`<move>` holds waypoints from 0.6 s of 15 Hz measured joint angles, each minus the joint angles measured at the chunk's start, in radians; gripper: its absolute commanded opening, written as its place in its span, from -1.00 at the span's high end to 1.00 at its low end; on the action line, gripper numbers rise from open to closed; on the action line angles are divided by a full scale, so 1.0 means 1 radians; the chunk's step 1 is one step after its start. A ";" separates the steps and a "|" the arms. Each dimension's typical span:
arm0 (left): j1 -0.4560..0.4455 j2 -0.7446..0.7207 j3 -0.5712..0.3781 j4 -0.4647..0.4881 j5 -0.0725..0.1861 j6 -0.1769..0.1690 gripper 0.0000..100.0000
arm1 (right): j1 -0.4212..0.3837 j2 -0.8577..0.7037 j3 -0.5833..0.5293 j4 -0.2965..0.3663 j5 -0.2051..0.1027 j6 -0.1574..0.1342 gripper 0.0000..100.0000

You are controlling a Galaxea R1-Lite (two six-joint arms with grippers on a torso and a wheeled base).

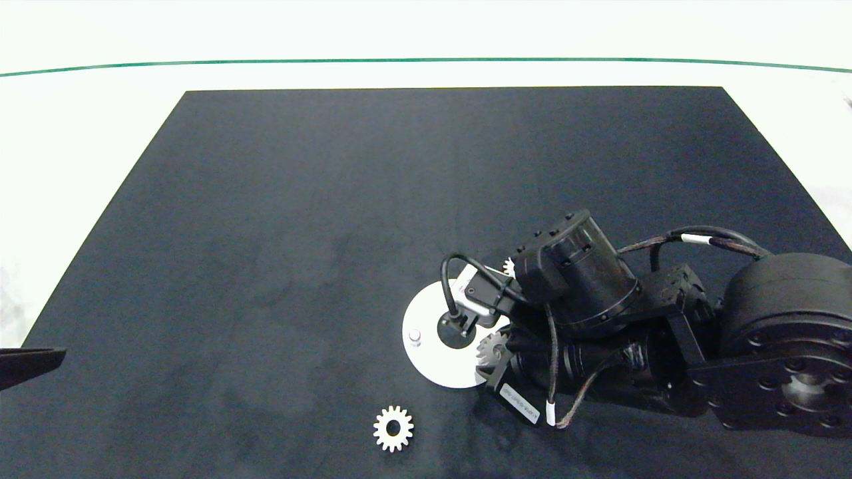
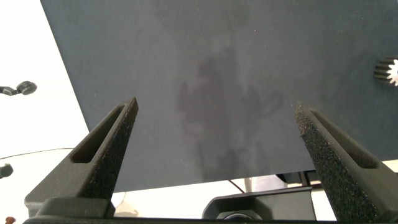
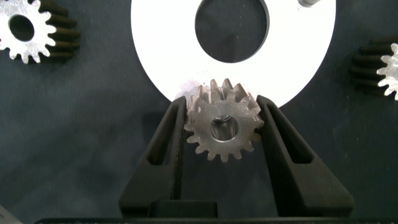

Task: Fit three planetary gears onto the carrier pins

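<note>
- Head view: the right gripper (image 1: 496,346) comes in from the right and sits at the near-right edge of the white disc (image 1: 426,362), clamped on one planetary gear (image 1: 492,348). One carrier pin (image 1: 415,336) stands bare on the disc, on the side away from the gripper. A second gear (image 1: 393,428) lies flat on the black mat (image 1: 266,233), nearer the camera than the disc and well apart from the gripper. A third gear (image 1: 509,267) peeks out just beyond the wrist housing. The left arm (image 1: 26,364) is parked at the left edge.
- Left wrist view: the left gripper (image 2: 217,143) hangs over the mat with its fingers (image 2: 112,143) spread wide and nothing between them. A gear (image 2: 388,70) shows at the frame's edge, far off.
- Right wrist view: the right gripper's fingers (image 3: 171,134) press on both sides of the gear (image 3: 222,121), which overlaps the disc (image 3: 161,56) rim. Loose gears lie on the mat on either side of the gripper, one (image 3: 25,30) and another (image 3: 390,68). A pin (image 3: 309,3) is just visible beyond the disc's centre hole.
</note>
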 measured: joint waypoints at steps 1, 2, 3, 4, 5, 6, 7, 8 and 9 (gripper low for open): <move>0.000 0.000 0.000 0.000 0.000 0.000 -1.00 | 0.000 -0.003 0.004 0.001 0.000 -0.002 -1.00; 0.000 0.000 0.000 0.000 0.000 0.000 -1.00 | -0.001 -0.005 0.005 0.003 -0.001 -0.004 -1.00; 0.000 0.000 0.000 -0.001 0.000 0.000 -1.00 | -0.001 -0.006 0.006 0.004 -0.002 -0.006 -1.00; 0.000 -0.001 0.000 -0.001 0.000 0.000 -1.00 | -0.001 -0.007 0.006 0.004 -0.003 -0.007 -1.00; 0.000 -0.002 0.000 -0.001 0.000 0.000 -1.00 | -0.001 -0.008 0.007 0.006 -0.002 -0.006 -1.00; 0.000 -0.003 0.000 -0.001 0.000 0.000 -1.00 | -0.002 -0.007 0.007 0.004 -0.002 -0.003 -1.00; 0.000 -0.004 0.000 -0.001 0.000 0.000 -1.00 | -0.002 -0.007 0.006 0.004 -0.002 -0.003 -1.00; 0.000 -0.004 0.000 -0.001 0.000 0.000 -1.00 | -0.002 -0.007 0.010 0.001 -0.002 -0.001 -1.00; 0.000 -0.004 0.000 -0.001 0.000 0.000 -1.00 | -0.002 -0.007 0.013 0.001 -0.002 -0.002 -1.00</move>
